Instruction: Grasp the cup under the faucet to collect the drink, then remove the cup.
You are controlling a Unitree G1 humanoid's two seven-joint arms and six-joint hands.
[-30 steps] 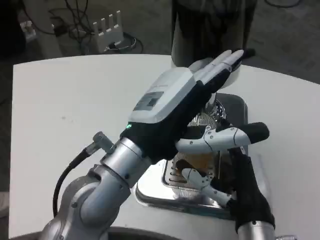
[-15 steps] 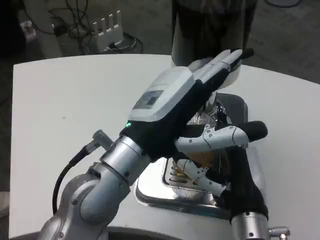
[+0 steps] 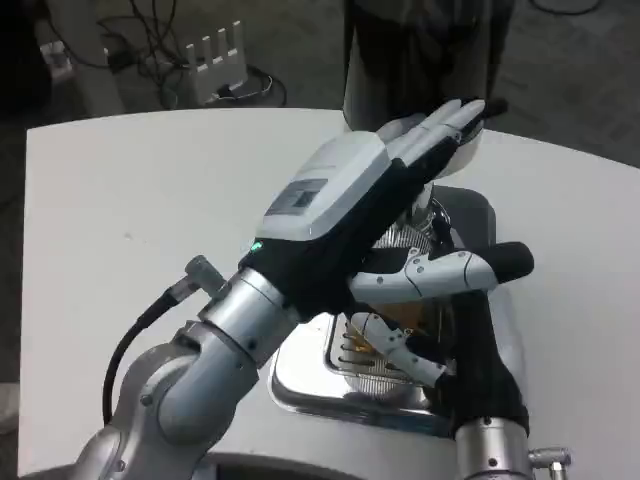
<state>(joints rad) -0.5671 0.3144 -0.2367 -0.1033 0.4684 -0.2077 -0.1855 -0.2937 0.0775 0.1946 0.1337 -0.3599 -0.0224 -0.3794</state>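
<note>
No legible text; label on left hand (image 3: 335, 195) blurred.

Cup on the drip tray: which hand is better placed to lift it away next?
Likely the right hand: its fingers reach in beside the cup on the drip tray. The left hand is stretched above, toward the dispenser.

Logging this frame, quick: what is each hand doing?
Left hand: fingers stretched out over the tray, holding nothing.
Right hand: cannot be told; the left hand hides whether it grips anything.
</note>
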